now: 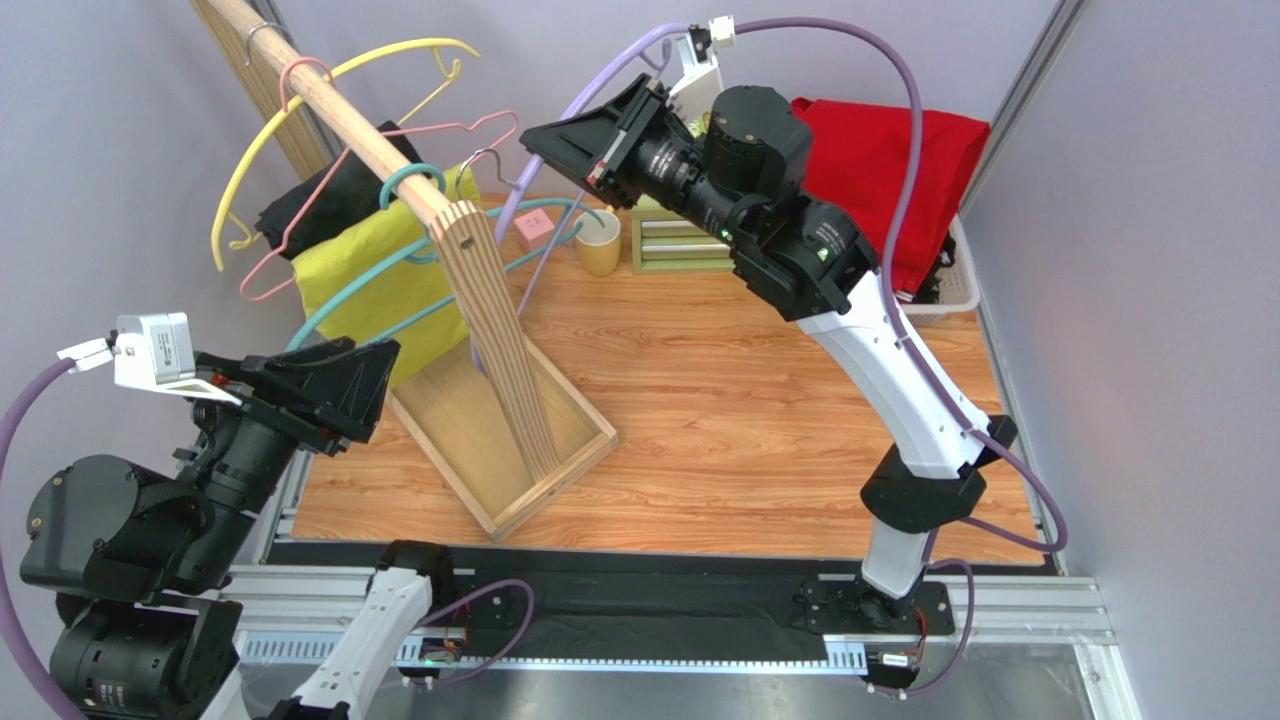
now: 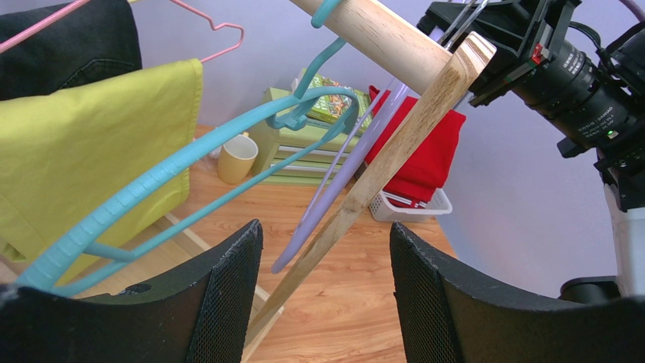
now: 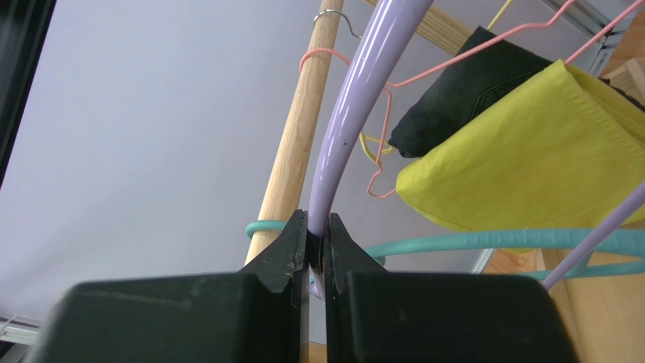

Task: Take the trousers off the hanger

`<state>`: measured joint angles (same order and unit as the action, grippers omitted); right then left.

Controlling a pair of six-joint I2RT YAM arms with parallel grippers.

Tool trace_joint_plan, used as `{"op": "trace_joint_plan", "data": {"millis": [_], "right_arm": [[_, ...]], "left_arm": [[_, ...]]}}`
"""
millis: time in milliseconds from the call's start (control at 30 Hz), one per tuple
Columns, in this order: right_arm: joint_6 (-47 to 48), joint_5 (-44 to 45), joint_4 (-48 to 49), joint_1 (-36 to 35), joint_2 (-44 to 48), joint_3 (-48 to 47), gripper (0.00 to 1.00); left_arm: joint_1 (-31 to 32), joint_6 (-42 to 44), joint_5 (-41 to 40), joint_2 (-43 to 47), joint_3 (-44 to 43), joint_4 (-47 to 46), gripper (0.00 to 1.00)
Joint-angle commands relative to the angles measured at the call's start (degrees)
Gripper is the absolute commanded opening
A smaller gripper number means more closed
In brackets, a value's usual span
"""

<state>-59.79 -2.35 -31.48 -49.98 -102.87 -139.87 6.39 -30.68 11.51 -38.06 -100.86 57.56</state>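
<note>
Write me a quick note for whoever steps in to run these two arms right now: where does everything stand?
Left gripper: open and empty, hovering by the bare teal hanger, next to the pink one that carries a yellow-green garment.
Right gripper: shut on the bare purple hanger beside the wooden rail.
Black garment: on a yellow hanger at the rail.
Red garment: draped over the white basket at the back right, off any hanger.
Done: the red one looks removed.
Left: the yellow-green and black ones are not yet off their hangers.
</note>
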Motion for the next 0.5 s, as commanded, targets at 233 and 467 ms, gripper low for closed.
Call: {"op": "trace_joint_plan", "data": {"millis": [233,467], "right_arm": [[-4.3,5.2,0.1,-3.3,-0.2,-5.0,0.00],[-6.2,6.1,0.0,-4.8,-0.9,-5.9,0.00]], "left_arm": [[0.3,0.7,0.3,-0.2,-0.1,-0.7,0.68],[0.3,0.9,0.0,-0.1,-0.2,-0.3,0.68]]}}
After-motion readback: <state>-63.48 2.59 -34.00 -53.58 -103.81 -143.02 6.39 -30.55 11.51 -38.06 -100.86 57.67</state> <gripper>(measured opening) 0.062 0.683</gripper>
